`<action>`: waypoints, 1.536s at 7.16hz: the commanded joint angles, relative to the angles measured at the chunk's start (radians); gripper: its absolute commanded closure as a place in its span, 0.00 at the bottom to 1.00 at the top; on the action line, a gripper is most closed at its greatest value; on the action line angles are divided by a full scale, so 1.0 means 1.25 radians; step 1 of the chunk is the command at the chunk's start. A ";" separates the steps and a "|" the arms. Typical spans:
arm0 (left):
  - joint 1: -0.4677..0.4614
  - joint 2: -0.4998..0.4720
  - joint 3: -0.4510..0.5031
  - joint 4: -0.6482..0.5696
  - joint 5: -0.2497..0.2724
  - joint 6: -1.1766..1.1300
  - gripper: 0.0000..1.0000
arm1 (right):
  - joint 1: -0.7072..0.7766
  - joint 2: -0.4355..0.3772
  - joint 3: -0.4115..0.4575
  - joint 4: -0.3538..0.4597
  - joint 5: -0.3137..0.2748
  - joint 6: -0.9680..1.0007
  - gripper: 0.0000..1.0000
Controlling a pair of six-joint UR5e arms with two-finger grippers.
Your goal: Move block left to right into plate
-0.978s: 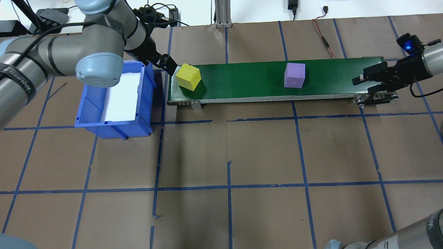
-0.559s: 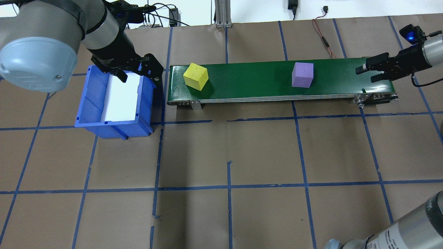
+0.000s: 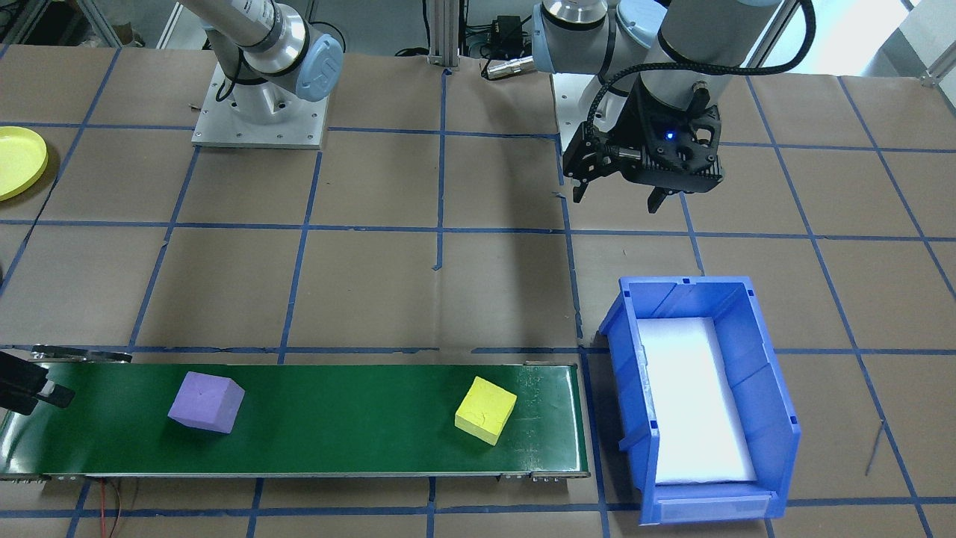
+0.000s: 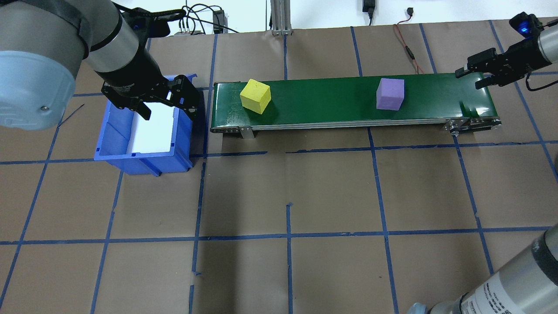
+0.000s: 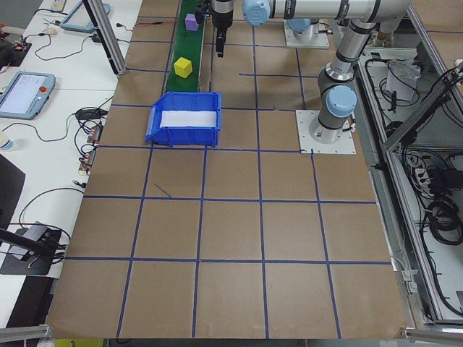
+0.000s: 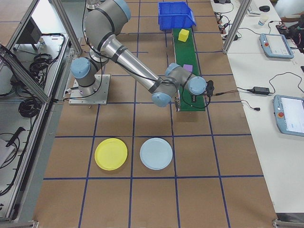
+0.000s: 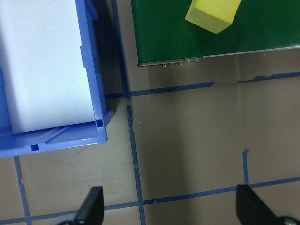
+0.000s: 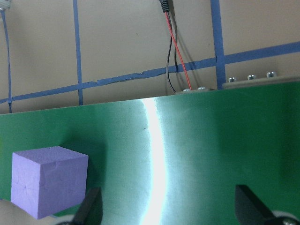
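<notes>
A yellow block lies near the left end of the green conveyor belt. Further right on the belt is a purple block. My left gripper hangs open and empty over the bare table in front of the blue bin and the belt, apart from the yellow block. My right gripper is open and empty at the belt's right end, with the purple block at the lower left of its wrist view. The yellow plate lies on the table well away from the belt's right end, also seen in the front view.
The blue bin, lined in white, stands just left of the belt. A pale blue plate lies beside the yellow one. A red and black cable runs behind the belt. Brown paper with blue tape lines covers the table.
Both blocks have ridden the belt to the right. My left gripper pulled back from the yellow block to above the bare table in front of the bin and belt. My right gripper moved across the belt's right end.
</notes>
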State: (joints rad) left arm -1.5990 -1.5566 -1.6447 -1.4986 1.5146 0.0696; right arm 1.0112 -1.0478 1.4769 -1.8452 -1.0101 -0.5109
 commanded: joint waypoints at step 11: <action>-0.036 0.033 -0.030 -0.028 0.015 0.004 0.00 | 0.145 -0.012 0.057 -0.081 -0.178 0.263 0.36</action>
State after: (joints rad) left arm -1.6473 -1.5174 -1.6836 -1.5396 1.5345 0.0749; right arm 1.1931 -1.0618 1.5427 -1.9394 -1.1943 -0.1891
